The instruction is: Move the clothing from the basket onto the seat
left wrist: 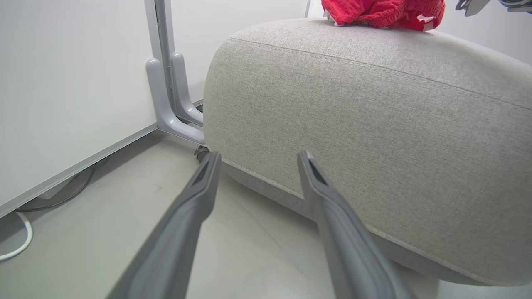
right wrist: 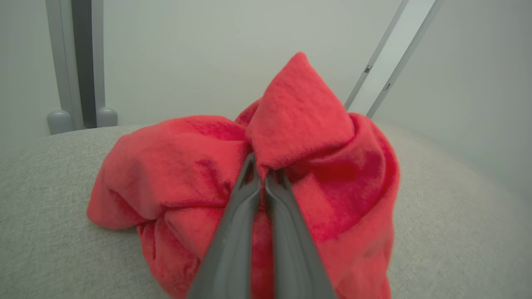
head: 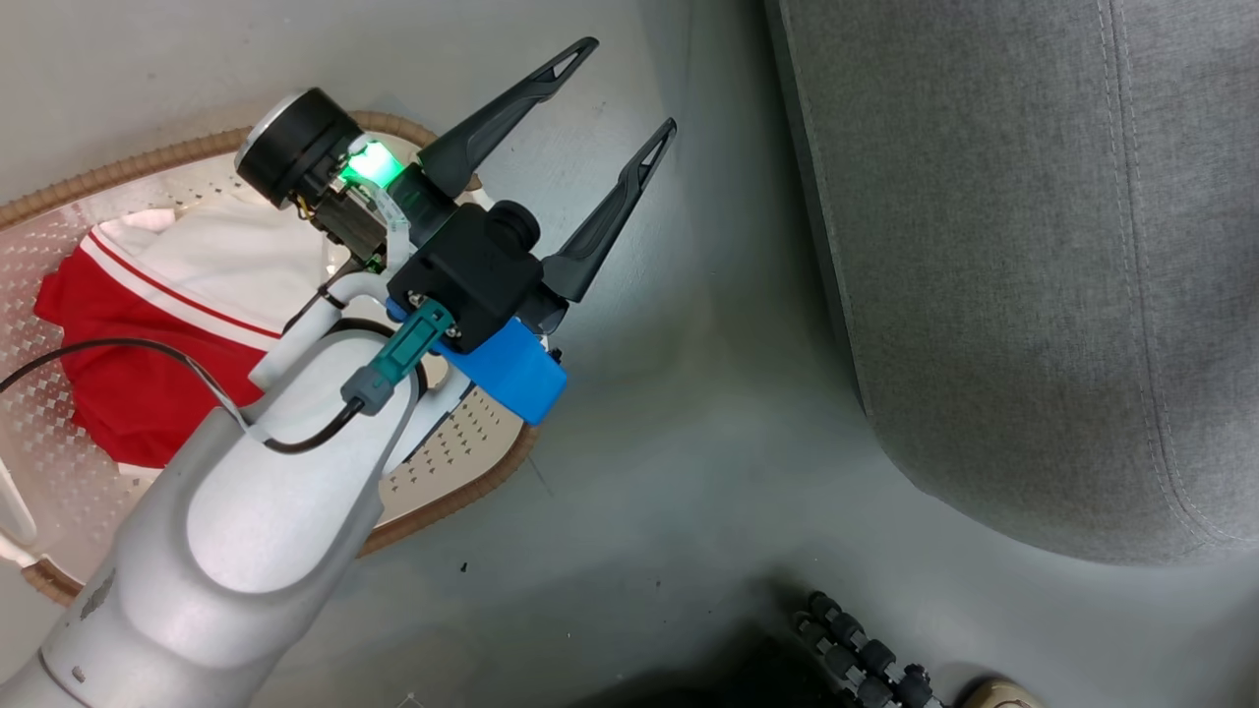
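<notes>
Right fingers clamping red garment, left fingers wide, empty

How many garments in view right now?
2. One red-and-white garment in the basket; one plain red garment on the seat, pinched by the right gripper. More may hide beneath.

Bare grey floor lies open between the cream perforated basket and grey woven seat. The seat's flank obstructs.
</notes>
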Tool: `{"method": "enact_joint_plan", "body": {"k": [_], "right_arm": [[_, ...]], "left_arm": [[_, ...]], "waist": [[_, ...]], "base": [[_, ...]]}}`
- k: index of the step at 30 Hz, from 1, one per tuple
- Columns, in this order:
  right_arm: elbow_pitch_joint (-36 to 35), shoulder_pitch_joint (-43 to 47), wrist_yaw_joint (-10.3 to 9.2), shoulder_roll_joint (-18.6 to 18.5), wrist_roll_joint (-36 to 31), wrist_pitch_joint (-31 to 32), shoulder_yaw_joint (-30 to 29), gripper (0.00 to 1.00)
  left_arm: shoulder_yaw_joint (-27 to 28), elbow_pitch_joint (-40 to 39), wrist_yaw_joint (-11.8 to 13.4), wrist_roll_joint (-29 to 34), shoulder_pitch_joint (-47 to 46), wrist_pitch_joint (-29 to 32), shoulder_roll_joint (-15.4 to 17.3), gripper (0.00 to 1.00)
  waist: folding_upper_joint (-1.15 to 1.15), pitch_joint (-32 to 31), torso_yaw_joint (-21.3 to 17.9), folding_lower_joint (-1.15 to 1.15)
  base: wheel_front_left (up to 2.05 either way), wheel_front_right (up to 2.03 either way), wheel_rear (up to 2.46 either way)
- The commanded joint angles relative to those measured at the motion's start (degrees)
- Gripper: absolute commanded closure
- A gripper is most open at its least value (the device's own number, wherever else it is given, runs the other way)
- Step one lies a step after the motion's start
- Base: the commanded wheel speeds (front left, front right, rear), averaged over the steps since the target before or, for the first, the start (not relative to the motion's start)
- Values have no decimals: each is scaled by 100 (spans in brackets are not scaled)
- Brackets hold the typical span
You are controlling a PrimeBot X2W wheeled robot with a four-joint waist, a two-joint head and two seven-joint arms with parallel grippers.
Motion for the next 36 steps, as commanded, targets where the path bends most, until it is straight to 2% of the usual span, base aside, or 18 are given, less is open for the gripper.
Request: {"method": "enact_joint_plan", "body": {"k": [1,4,5,6,7,15,19,26,36], "right_arm": [[69,79,-6,51,11,-5,9,100],[114,165,-6,119,48,-5,-34,100],[64,192,-6,120,57,-5,-87,81],[1,244,-6,133,79,-5,-149,17],[-51,306,-6,162,94,-5,-194,0],[-753,1243,-6,351,31,-6,-296,0],[-1074,1628,-5,432,-4,-5,-116,0],[-1752,2237,-5,561,-62,-4,661,0],[-2292,2706,-6,719,-55,-5,1831,0]], "left_arm": [[-12,8,35,-36,-72,-18,15,0],[-33,49,42,-48,-45,-67,-2,0],[-41,64,55,-59,-29,-91,-17,0],[-44,85,62,-75,-18,-115,-35,0],[-56,107,74,-88,-4,-146,-57,0],[-24,436,191,-263,269,-476,-275,0],[80,551,264,-392,455,-545,-334,0],[602,430,489,-636,1065,-583,-402,0],[1614,176,615,-692,1815,-582,-641,0]], "waist": [[0,-31,3,-1],[0,-117,14,-1],[0,-159,25,-1],[0,-205,39,-1],[0,-252,55,-1],[0,-1041,233,-1],[0,-1433,305,-1],[0,-2324,548,-1],[0,-3129,1277,-1]], "base": [[0,0,0],[0,0,0],[0,0,0],[0,0,0],[0,0,0],[0,0,0],[0,0,0],[0,0,0],[0,0,0]]}}
